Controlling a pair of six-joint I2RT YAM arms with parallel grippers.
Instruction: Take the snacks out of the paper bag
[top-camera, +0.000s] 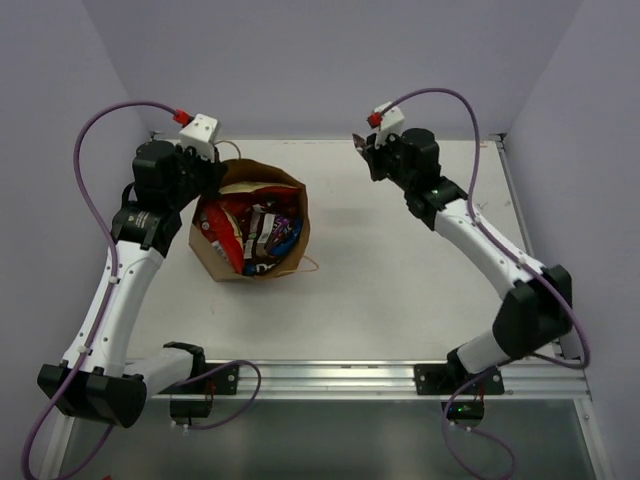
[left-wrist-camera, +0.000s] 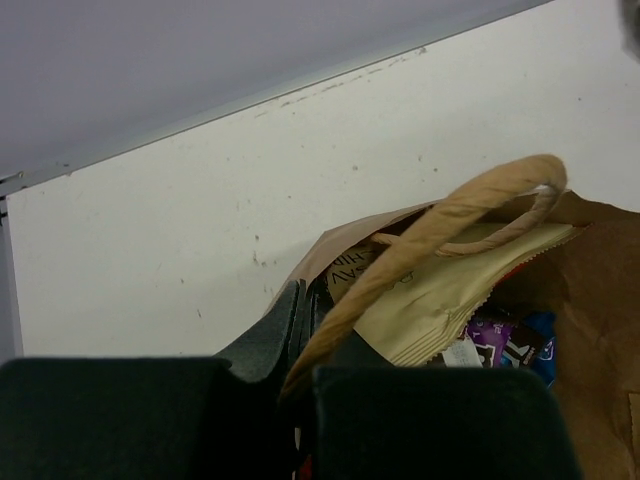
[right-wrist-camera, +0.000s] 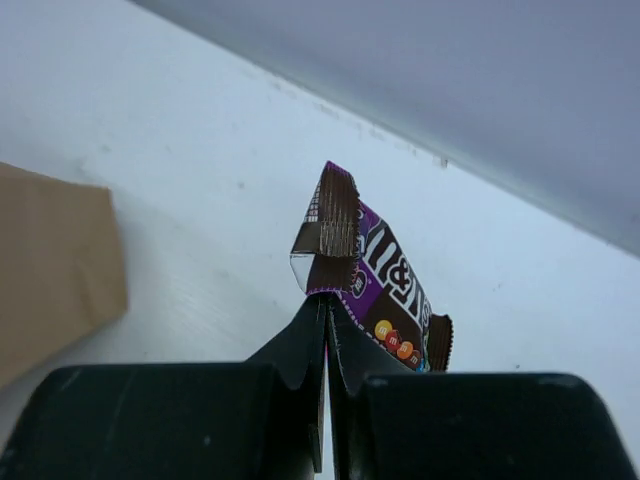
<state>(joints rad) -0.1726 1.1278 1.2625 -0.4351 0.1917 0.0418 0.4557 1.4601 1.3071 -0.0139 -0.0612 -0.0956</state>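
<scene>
Status: paper bag (top-camera: 262, 172) stands upright on the far-left part of the tabletop (top-camera: 400, 300), mouth open. Most snacks (top-camera: 250, 228) are inside: red packets, dark bars, something blue.

Left claw (left-wrist-camera: 305, 300) is clamped at the bag's far-left rim. The twisted handle (left-wrist-camera: 450, 215) comes out from between its fingers, so I read it as pinching the handle or rim to steady the bag.

Right claw (right-wrist-camera: 327, 305) is clamped on 1 dark M&M's candy packet (right-wrist-camera: 365, 270). It is held off the surface near the far edge, right of the bag and well apart from it.

Risks:
- The right claw grips only the packet's crimped end. It is crinkly film, so it could slip if the arm swings fast.
- Release near the far edge: the packet could slide against the back wall, out of easy reach.
- The left claw's hold looks like handle rather than wall. Any pull could tear the handle or tip the bag and spill the contents.
- The bag is packed tight. The next pick could drag 2 packets out, or snag the near handle.
</scene>
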